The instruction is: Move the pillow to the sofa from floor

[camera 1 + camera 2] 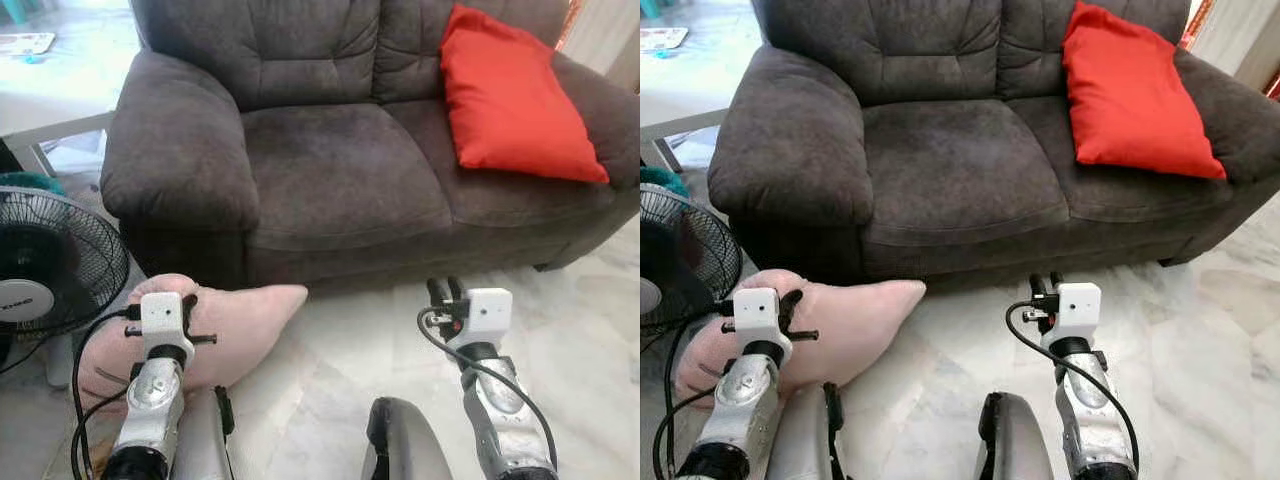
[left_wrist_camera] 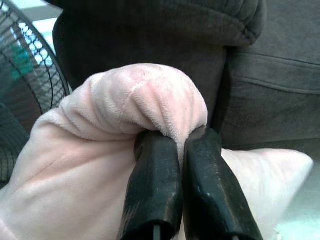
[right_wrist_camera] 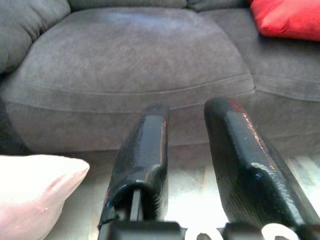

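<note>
The pink pillow lies on the pale floor at about eight o'clock in the head view, just in front of the sofa's left armrest and beside a black fan at nine o'clock. The left gripper has its two fingers pressed together on a bunched fold of the pillow's plush cover, so the grasp looks made. Whether the pillow has come off the floor at all is hard to judge from here; most of it seems to rest on the tiles.

The right gripper hovers at about four o'clock, over bare floor, near the sofa's front edge. Its fingers stand slightly apart with nothing between them.

On the sofa, a red cushion leans at one o'clock against the back and right arm. The left seat, at twelve o'clock, is bare and looks the likely landing spot.

So the task is at an early stage: the grip is done. Lifting the pillow, carrying it up over the seat edge and letting go on the sofa are all left.
</note>
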### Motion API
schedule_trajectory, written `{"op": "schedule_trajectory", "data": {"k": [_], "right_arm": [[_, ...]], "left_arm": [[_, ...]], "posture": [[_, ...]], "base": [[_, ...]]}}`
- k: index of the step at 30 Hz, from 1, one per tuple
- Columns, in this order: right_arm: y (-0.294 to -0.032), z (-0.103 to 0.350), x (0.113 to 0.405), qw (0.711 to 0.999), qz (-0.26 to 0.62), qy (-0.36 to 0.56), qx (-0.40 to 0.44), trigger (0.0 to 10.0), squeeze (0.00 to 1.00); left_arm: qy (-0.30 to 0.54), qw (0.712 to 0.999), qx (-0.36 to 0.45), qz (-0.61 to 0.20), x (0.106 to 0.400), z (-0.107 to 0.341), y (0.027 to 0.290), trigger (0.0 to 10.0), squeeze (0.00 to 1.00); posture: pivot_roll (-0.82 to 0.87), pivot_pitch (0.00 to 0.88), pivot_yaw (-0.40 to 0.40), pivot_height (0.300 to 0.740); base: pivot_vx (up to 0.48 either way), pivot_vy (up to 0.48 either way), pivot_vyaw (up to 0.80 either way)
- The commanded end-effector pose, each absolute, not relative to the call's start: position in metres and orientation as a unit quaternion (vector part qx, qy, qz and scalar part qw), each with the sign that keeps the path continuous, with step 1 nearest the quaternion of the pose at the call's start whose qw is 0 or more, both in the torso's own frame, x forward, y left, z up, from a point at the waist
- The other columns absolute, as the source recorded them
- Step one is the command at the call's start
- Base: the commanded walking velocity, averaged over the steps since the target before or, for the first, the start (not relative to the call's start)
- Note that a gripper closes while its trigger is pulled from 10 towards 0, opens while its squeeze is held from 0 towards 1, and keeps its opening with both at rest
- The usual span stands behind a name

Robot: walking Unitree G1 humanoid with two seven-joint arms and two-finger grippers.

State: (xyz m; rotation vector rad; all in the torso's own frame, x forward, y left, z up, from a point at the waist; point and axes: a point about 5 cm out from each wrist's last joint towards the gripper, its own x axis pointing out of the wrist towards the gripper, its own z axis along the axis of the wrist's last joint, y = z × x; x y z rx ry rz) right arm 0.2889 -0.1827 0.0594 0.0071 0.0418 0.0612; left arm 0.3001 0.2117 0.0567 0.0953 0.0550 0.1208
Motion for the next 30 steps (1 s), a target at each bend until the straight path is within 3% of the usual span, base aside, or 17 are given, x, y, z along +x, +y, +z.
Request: {"op": "schedule_trajectory", "data": {"k": [1,14,30], "right_arm": [[-0.183,0.055,0.287,0.999,0.031,0.027,0.001,10.0,0.00],[-0.180,0.050,0.284,0.999,0.031,0.033,0.010,10.0,0.00],[-0.180,0.047,0.282,0.999,0.028,0.031,0.015,10.0,0.00]], "left_arm": [[-0.047,0.996,0.056,0.050,0.309,0.084,0.206,10.0,0.00],[-0.047,0.996,0.062,0.046,0.307,0.085,0.204,10.0,0.00],[-0.044,0.996,0.060,0.042,0.306,0.084,0.201,10.0,0.00]], "posture": [[0.12,0.047,-0.091,0.567],[0.12,0.052,-0.083,0.631],[0.12,0.054,-0.077,0.631]], "base": [[0.000,0.000,0.00],[0.000,0.000,0.00],[0.000,0.000,0.00]]}}
